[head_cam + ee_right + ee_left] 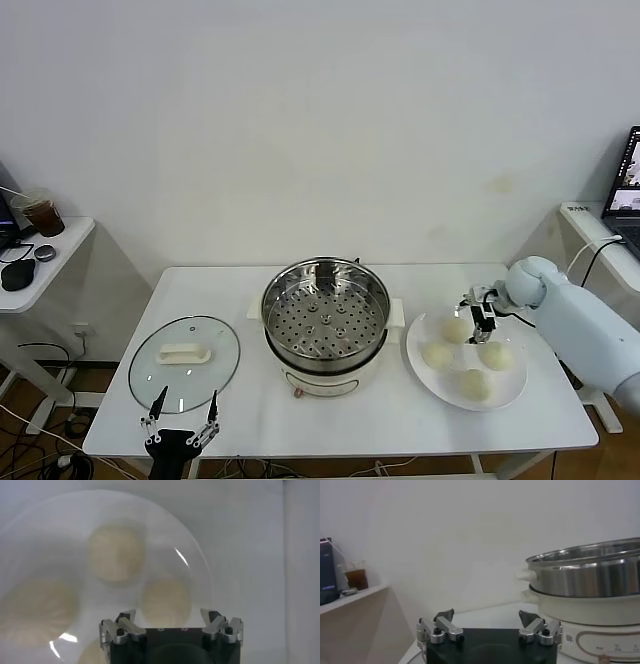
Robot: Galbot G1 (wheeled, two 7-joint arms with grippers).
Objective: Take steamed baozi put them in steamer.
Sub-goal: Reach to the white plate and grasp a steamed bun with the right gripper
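Four cream-white baozi lie on a white plate (432, 375) at the right of the table: one at the back (456, 329), one left (437, 354), one right (494, 355), one front (474, 384). My right gripper (479, 317) is open and hovers just above the back baozi; the right wrist view shows a baozi (166, 600) just ahead of its spread jaws (169, 618). The steel steamer (325, 312) stands mid-table with its perforated tray bare. My left gripper (181, 417) is open and empty at the table's front left edge.
A flat glass lid (184, 362) with a white handle lies left of the steamer, just behind my left gripper. The steamer's side (585, 580) shows at the right of the left wrist view. A side table with a cup (42, 212) stands far left; a laptop (627, 190) far right.
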